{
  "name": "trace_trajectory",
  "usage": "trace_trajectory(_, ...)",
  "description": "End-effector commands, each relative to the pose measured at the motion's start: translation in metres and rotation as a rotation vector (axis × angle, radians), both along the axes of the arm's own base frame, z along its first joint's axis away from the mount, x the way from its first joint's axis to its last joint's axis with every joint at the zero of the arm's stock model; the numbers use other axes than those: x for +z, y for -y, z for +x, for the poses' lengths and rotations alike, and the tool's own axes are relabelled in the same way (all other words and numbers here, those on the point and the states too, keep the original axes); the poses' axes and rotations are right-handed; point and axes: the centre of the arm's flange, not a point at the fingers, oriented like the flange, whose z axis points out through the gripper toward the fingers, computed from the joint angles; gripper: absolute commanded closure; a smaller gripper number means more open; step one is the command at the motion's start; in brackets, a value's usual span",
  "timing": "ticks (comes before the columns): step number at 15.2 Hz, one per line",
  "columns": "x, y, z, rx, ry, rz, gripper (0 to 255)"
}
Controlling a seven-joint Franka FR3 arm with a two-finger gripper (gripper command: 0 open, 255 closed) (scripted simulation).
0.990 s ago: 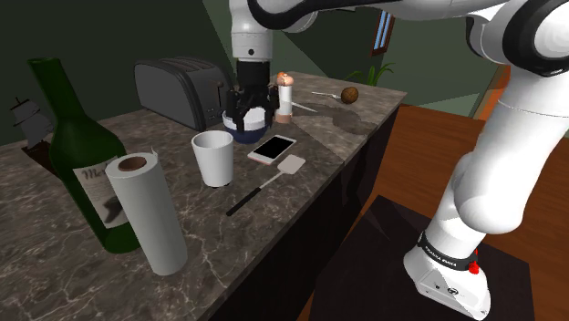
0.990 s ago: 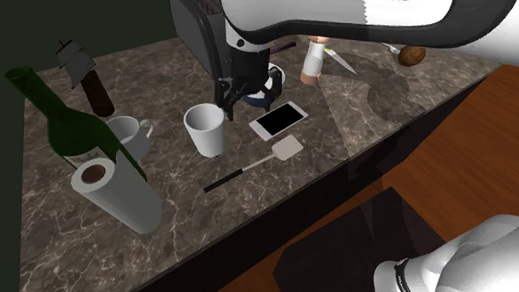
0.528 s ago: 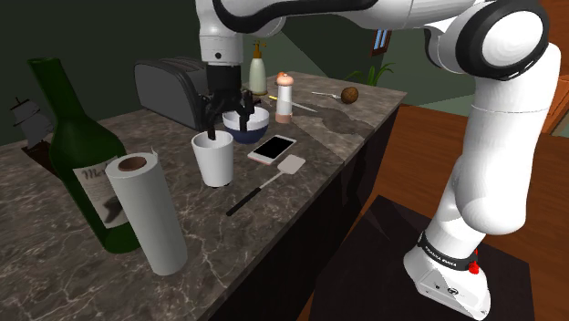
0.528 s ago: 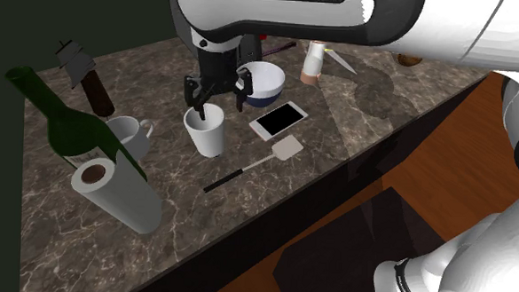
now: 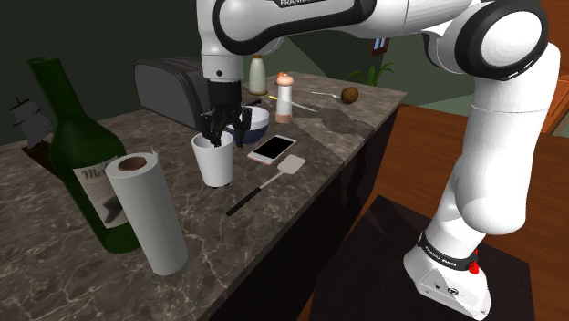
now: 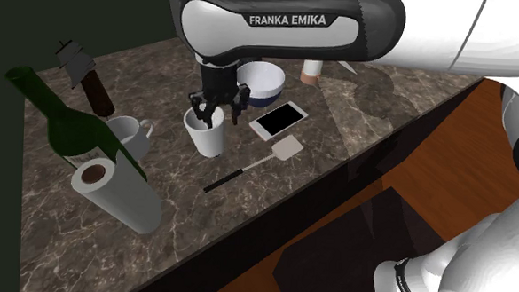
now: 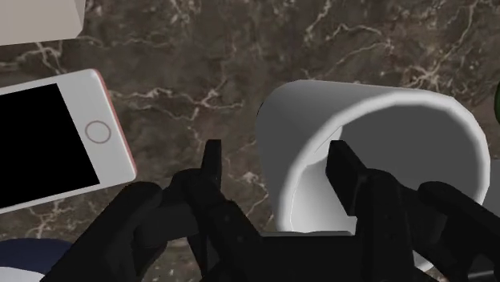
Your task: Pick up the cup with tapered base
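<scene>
1. Directly over the cup, the black gripper (image 5: 224, 128) points straight down with its fingers spread apart. In the wrist view one finger (image 7: 213, 172) stands outside the cup's wall and the other reaches inside the mouth, so the wall lies between them. The jaws are not closed on it, and I cannot tell whether either finger touches the wall.
2. The cup (image 5: 214, 166) is white, wider at the rim than at the foot. It stands upright on a dark, veined countertop (image 5: 196, 223).
3. Just beside the cup, on the shoulder view's right, a phone (image 5: 274, 147) lies flat with a black screen and a pinkish edge.
4. Behind the gripper in the shoulder view is a bowl (image 6: 262, 79), white inside and dark blue outside, close to the phone's far end.
5. A spatula (image 5: 290, 165) lies near the phone's near end. Its pale square head is toward the phone, and its thin dark handle runs roughly along the counter's front edge.
6. Farther back a dark grey toaster (image 5: 173, 87) stands behind the cup. A small white shaker (image 5: 285, 98) with a reddish top stands upright beside the bowl.
7. Toward the shoulder view's left, an upright paper roll (image 5: 146, 214) stands just in front of a tall green bottle (image 5: 82, 155). In the second exterior view a white mug (image 6: 129, 136) sits between the bottle and the cup.
</scene>
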Motion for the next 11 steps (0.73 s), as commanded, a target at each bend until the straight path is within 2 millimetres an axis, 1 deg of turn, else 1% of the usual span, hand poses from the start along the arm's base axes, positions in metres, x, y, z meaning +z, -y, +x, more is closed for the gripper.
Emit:
trace_trajectory(1, -0.001, 0.0, 0.0, 0.0, 0.0, 0.0, 255)
trace_trajectory(9, 0.0, 0.0, 0.0, 0.0, 0.0, 0.0, 255)
trace_trajectory(11, 0.01, 0.0, 0.0, 0.0, 0.0, 0.0, 255)
